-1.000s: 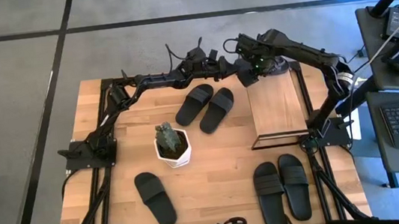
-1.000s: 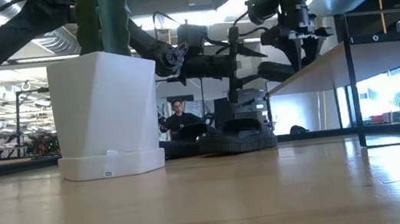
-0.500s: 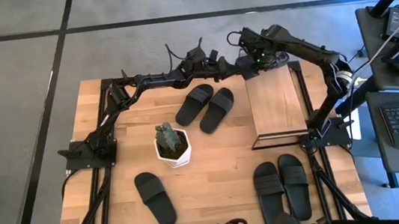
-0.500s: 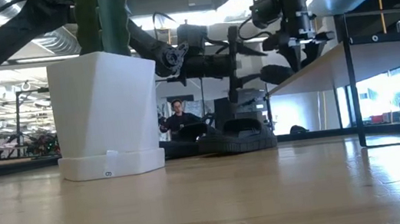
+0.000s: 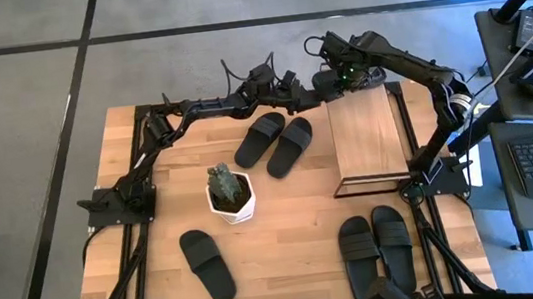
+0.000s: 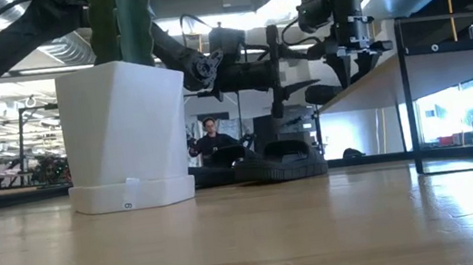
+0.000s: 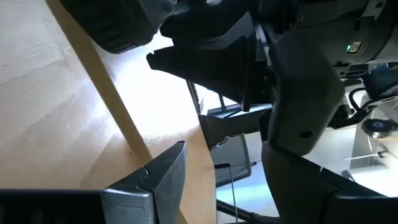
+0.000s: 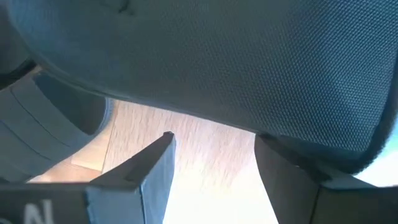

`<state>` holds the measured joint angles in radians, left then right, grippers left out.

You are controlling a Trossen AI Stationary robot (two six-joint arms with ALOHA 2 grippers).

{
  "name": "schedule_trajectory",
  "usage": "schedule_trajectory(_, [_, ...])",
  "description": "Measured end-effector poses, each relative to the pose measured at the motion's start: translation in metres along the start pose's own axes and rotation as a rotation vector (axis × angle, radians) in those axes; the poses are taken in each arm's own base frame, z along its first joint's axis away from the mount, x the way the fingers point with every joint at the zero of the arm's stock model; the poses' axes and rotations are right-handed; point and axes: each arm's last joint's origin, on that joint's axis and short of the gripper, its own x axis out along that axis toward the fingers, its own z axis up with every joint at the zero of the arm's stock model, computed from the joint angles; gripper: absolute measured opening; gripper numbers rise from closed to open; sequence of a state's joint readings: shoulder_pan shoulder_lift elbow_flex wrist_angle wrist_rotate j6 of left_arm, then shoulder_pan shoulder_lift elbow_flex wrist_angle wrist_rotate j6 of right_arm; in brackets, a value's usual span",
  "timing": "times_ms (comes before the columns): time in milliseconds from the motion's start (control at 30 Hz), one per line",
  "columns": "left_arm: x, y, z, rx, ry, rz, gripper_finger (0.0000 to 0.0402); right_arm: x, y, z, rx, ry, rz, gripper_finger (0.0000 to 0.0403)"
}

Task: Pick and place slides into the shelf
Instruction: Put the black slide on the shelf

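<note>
High view: both hands met at the shelf's (image 5: pixel 368 138) far end, left hand (image 5: pixel 312 86) and right hand (image 5: pixel 337 79) each about half open.

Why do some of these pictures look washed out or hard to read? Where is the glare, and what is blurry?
Low view: bright windows behind silhouette the arms, and the white pot up close looms large. Left wrist view: white glare floods the middle beside the shelf edge. Right wrist view: a textured dark surface, too close to identify, fills the picture over pale wood. High view: evenly lit, with the slides crisp.
</note>
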<state>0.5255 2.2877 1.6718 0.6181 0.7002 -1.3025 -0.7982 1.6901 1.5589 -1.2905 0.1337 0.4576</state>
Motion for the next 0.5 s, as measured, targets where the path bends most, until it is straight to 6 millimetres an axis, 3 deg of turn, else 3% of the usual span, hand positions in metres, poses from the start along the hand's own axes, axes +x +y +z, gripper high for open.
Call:
schedule_trajectory(367, [0.001, -0.006, -0.001, 0.014, 0.014, -0.045, 0.0200, -0.003, 0.000, 0.000, -0.022, -0.011, 0.011, 0.0220])
schedule_trajectory(500, [0.000, -0.022, 0.001, 0.061, 0.010, -0.111, 0.0201, -0.010, -0.002, -0.003, -0.009, -0.030, 0.033, 0.0220])
